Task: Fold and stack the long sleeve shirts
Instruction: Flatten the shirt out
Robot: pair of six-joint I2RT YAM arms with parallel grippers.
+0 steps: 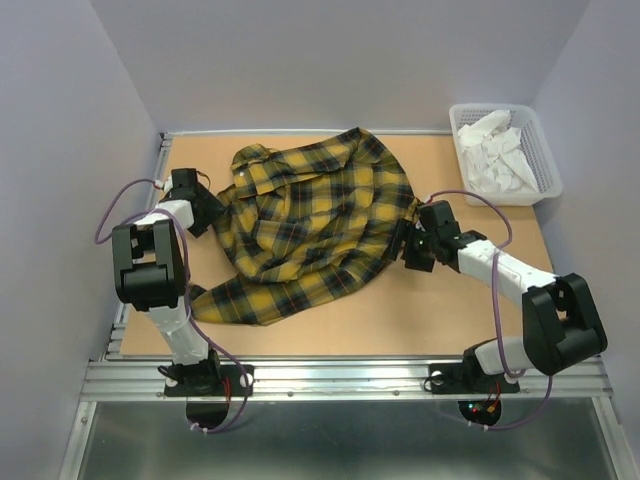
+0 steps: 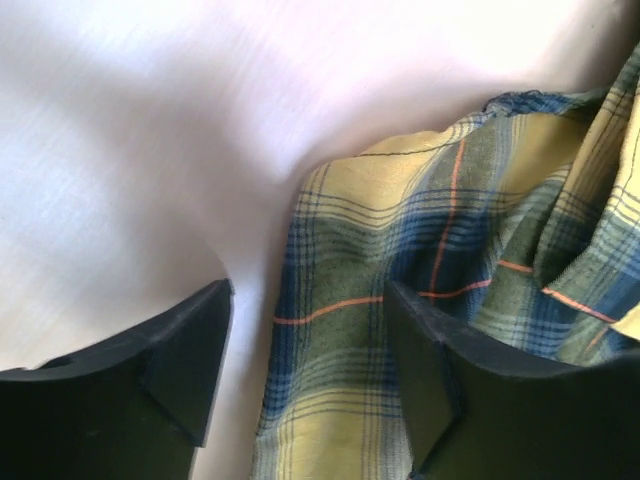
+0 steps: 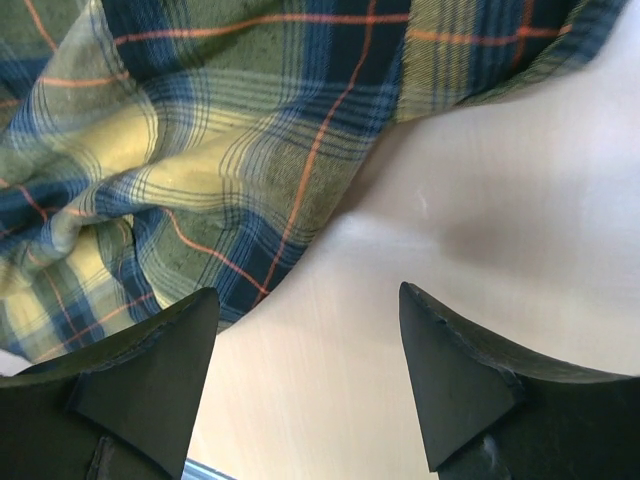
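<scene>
One crumpled yellow and dark-green plaid long sleeve shirt (image 1: 310, 225) lies spread across the middle of the light brown wooden table (image 1: 400, 320). One sleeve end points toward 11 o'clock, and a loose end trails out toward 7 o'clock.

My left hand (image 1: 207, 213) sits at the shirt's 9 o'clock edge, low over the table. Its two black fingers (image 2: 180, 370) stand apart. In the wrist view the edge of the cloth runs up through the gap, with one finger over the plaid and the other over bare table. The cloth is not pinched.

My right hand (image 1: 414, 248) sits at the shirt's 3 o'clock edge, spread wide with only bare table in the gap. In that wrist view the plaid hem lies just beyond the tips, toward 11 o'clock, and I hold nothing.

At 1 o'clock on the table, well apart from the shirt, stands a white plastic mesh basket (image 1: 548, 170). It has crumpled white pieces (image 1: 495, 150) inside, and I cannot tell what they are.
</scene>
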